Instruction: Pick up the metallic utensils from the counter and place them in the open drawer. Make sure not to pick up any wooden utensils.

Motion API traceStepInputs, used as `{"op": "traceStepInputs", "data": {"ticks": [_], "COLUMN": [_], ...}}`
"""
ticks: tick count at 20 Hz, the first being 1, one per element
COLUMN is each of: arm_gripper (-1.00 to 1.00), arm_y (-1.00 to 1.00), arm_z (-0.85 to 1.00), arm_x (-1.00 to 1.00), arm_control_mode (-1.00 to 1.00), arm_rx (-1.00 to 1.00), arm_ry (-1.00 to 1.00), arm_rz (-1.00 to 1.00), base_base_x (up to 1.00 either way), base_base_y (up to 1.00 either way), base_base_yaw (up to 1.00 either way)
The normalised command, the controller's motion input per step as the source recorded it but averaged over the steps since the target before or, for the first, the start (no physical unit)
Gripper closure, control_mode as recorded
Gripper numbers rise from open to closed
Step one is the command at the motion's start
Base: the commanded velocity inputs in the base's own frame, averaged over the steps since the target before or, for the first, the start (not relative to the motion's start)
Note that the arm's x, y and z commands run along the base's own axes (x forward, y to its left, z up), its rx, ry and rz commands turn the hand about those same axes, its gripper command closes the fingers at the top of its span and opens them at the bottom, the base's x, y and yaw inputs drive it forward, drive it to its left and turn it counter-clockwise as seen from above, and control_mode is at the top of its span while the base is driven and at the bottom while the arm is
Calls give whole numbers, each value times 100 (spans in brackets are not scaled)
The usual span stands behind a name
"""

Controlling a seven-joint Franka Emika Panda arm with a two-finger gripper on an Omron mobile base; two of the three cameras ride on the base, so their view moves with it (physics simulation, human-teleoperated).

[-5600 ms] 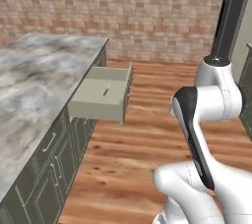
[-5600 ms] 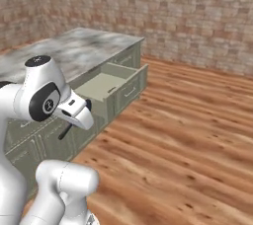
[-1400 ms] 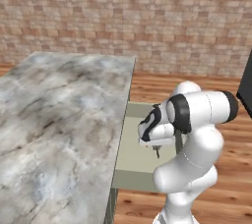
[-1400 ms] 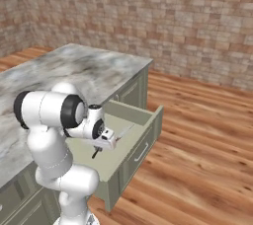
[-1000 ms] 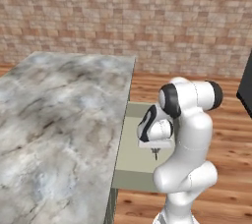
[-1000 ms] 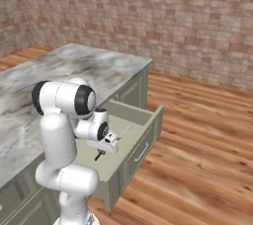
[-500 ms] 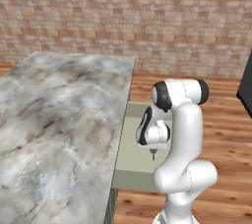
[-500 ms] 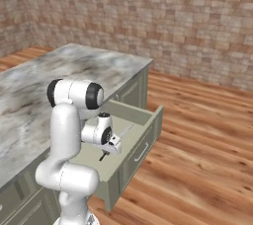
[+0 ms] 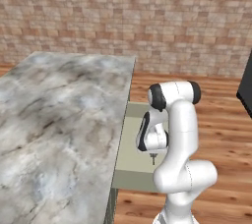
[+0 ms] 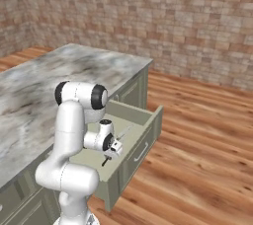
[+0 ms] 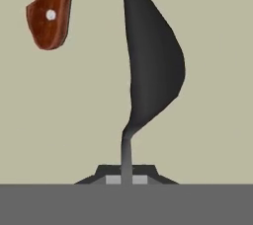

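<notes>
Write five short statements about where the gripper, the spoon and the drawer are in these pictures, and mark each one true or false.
1. The drawer stands open. True.
2. The gripper is shut on the handle of the dark grey spoon. True.
3. The gripper hangs over the counter. False: it is over the inside of the open drawer.
4. A red-brown handle already lies on the drawer floor, apart from the spoon. True.
5. The spoon being held is orange-brown wood. False: it is dark grey all over.
</notes>
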Motion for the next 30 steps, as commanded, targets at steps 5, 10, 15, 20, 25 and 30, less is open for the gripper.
{"op": "traceStepInputs", "data": {"ticks": [5,10,15,20,25,30], "arm_gripper": [-100,-100,-100,-100,-100,-100], "arm_y": [0,0,0,0,8,3], "arm_z": [-14,-5,0,42,91,87], "arm_x": [1,1,0,0,0,-14], "arm_control_mode": [-100,-100,-100,-100,-100,-100], "arm_rx": [0,0,0,0,0,0], "arm_ry": [2,1,5,4,5,1], "arm_rz": [0,0,0,0,0,0], "base_base_x": [0,0,0,0,0,0], "base_base_y": [0,0,0,0,0,0], "base_base_yaw": [0,0,0,0,0,0]}}
